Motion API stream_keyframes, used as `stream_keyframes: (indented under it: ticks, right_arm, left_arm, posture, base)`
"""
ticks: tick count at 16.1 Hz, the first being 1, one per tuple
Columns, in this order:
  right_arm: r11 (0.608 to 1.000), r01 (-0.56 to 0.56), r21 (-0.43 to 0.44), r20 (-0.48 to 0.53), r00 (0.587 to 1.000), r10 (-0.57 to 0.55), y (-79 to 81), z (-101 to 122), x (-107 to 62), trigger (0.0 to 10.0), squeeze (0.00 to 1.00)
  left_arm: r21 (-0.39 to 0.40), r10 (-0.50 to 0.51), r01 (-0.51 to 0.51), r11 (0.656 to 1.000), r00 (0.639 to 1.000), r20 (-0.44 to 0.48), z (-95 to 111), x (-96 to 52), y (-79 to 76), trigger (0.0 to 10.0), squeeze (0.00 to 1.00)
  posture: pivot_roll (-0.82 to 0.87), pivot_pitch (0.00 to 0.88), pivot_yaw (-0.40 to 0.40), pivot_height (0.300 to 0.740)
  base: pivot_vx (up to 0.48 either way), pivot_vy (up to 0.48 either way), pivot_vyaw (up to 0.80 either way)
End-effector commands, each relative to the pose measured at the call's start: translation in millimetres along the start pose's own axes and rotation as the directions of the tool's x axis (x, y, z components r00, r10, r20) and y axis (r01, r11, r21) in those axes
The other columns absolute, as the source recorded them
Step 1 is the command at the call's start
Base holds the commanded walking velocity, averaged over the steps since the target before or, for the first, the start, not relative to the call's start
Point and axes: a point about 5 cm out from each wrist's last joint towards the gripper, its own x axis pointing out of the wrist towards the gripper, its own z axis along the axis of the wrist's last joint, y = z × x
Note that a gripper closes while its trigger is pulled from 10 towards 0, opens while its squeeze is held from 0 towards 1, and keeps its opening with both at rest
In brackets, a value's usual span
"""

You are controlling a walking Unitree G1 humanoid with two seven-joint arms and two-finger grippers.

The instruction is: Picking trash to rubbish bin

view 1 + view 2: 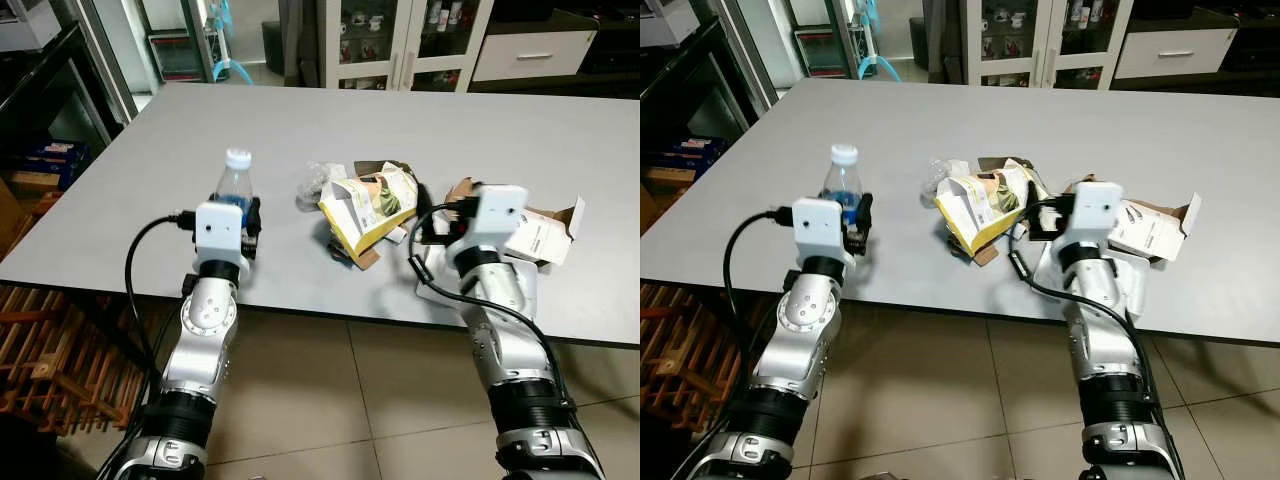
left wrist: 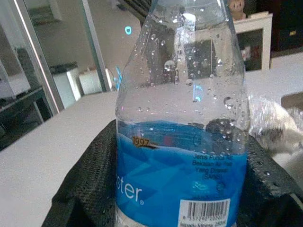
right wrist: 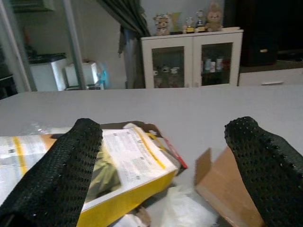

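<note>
The left pincer (image 1: 243,222) is clamped on a plastic water bottle (image 1: 233,186), whose body sits squarely between the two black fingers (image 2: 90,184) with its long axis upright and its white cap above them. The bottle stands near the front edge of the grey tabletop (image 1: 300,120), with the left forearm reaching up to it from below the edge. The right pincer (image 3: 165,165) is spread wide and holds nothing. Just ahead of it and towards the left pincer lies the yellow-and-white carton (image 1: 368,207), on its side in a heap with a crumpled plastic wrapper (image 1: 316,182); an opened white cardboard box (image 1: 545,235) lies just beside its other flank. The right arm is plainly nearer this heap. No rubbish bin can be made out.
</note>
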Motion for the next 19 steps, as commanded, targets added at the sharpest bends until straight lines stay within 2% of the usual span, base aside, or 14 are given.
stream_keyframes:
  ticks: [1,4,8,12,19]
  right_arm:
    - [1.000,0.001,-0.003,0.009,1.000,-0.001,0.4,1.5,1.6,10.0,0.00]
    - [1.000,-0.025,-0.008,0.005,1.000,0.025,5.2,0.3,2.3,10.0,0.00]
    - [0.999,-0.031,-0.010,0.006,1.000,0.031,5.5,0.6,2.9,10.0,0.00]
    - [1.000,-0.023,0.001,-0.015,1.000,0.023,4.2,-5.9,1.2,10.0,0.00]
    - [0.999,-0.029,0.031,-0.029,0.999,0.029,11.7,-12.4,-1.6,10.0,0.00]
  left_arm:
    - [0.006,-0.001,0.001,1.000,1.000,-0.008,-3.9,-2.2,-0.5,10.0,0.00]
    - [-0.005,-0.020,0.020,1.000,1.000,-0.018,-8.2,-4.3,-9.8,10.0,0.00]
    - [0.001,-0.034,0.034,0.999,0.999,-0.022,-10.4,-4.6,-14.6,10.0,0.00]
    - [0.007,-0.038,0.038,0.999,0.999,-0.020,-10.2,-2.5,-15.5,10.0,0.00]
    - [-0.004,-0.070,0.070,0.998,0.998,-0.005,-9.7,-4.6,-19.6,10.0,0.00]
  posture:
    - [0.02,0.036,0.034,0.740]
    - [0.02,0.034,0.010,0.740]
    - [0.01,0.030,-0.001,0.740]
    - [0.01,0.022,0.009,0.740]
    - [0.01,0.000,0.029,0.740]
  base:
    - [0.000,0.000,0.00]
    - [0.000,0.000,0.00]
    - [0.000,0.000,0.00]
    - [0.000,0.000,0.00]
    - [0.000,0.000,0.00]
